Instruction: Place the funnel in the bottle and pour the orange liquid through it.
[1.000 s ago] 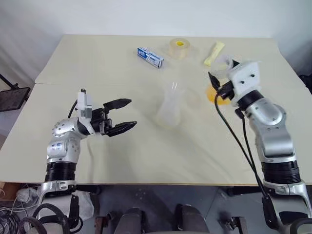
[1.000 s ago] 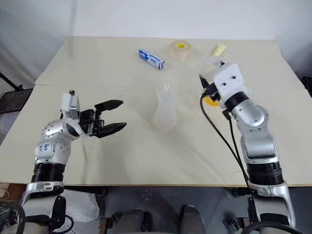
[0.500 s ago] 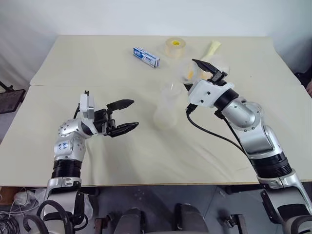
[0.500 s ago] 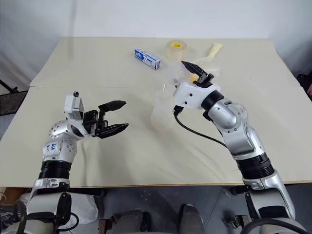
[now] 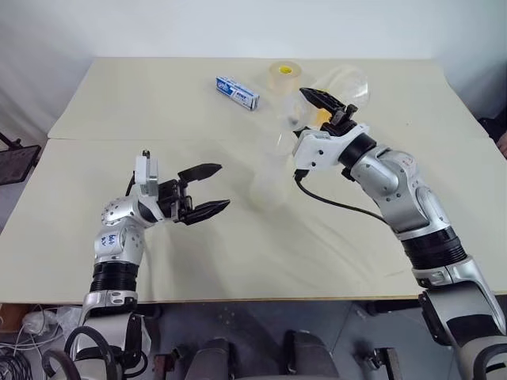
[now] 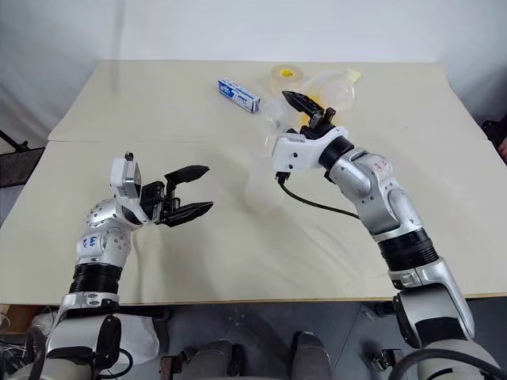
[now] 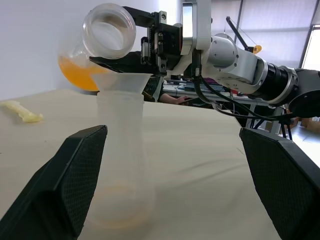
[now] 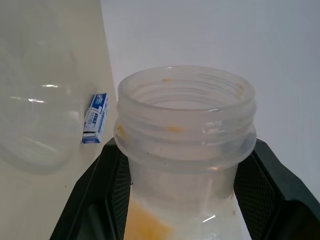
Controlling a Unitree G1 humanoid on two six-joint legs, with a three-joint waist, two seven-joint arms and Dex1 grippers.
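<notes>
One bottle (image 7: 120, 165), one funnel (image 7: 123, 83), one jar (image 8: 185, 150), one tape roll (image 5: 285, 77).

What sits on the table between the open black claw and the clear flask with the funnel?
Nothing: in the left eye view, bare cream table separates the left gripper from the clear flask-like bottle.

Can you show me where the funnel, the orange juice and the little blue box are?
funnel (image 7: 122, 82), left wrist view, its flared cone.
orange liquid (image 7: 79, 76), left wrist view, pooled in the tipped jar.
blue box (image 5: 238, 93), left eye view, its top face.

The left gripper (image 5: 207, 190) hovers low with its jaws spread wide, pointing toward the robot's right, forearm raised from the elbow. The right arm reaches forward and inward, its gripper (image 5: 326, 107) clamped, wrist rolled over.
</notes>
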